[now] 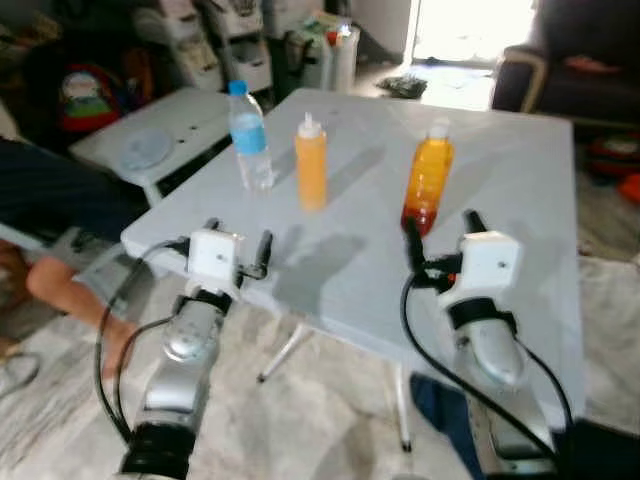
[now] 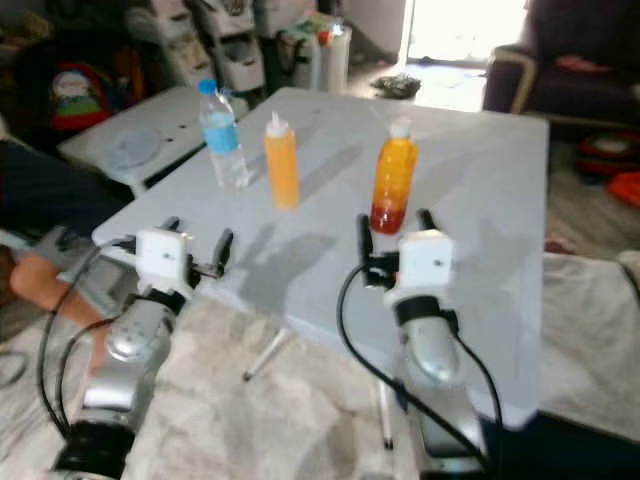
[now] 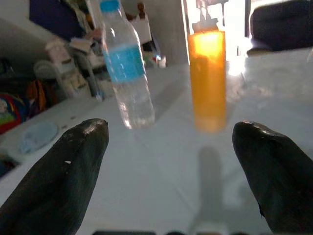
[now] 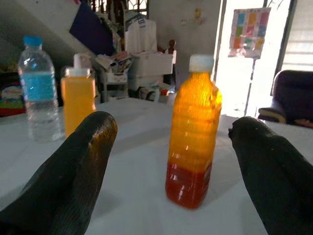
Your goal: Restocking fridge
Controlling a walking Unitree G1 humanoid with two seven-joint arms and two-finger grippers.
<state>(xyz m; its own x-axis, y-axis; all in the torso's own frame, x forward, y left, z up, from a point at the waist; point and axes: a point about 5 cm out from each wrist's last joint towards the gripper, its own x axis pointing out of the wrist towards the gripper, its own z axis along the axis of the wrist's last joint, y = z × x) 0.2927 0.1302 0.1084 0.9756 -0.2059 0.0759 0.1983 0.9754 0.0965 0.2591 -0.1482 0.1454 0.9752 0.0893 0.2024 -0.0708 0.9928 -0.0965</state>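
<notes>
On the pale counter (image 1: 520,190), L to R: clear water bottle (image 1: 250,138) w/ blue cap & label; orange squeeze bottle (image 1: 311,160) w/ white nozzle; juice bottle (image 1: 428,183), white cap, orange liquid darkening to red at base; all upright, apart. Left gripper (image 1: 236,240) at near counter edge, jaws released; right gripper (image 1: 441,232) just before juice bottle, jaws released, not touching it.

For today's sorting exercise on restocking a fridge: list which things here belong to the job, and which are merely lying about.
Belonging to the job:
water bottle
orange squeeze bottle
juice bottle
left gripper and right gripper, both open

Lying about:
pale blue plate on the side table
dark armchair
</notes>
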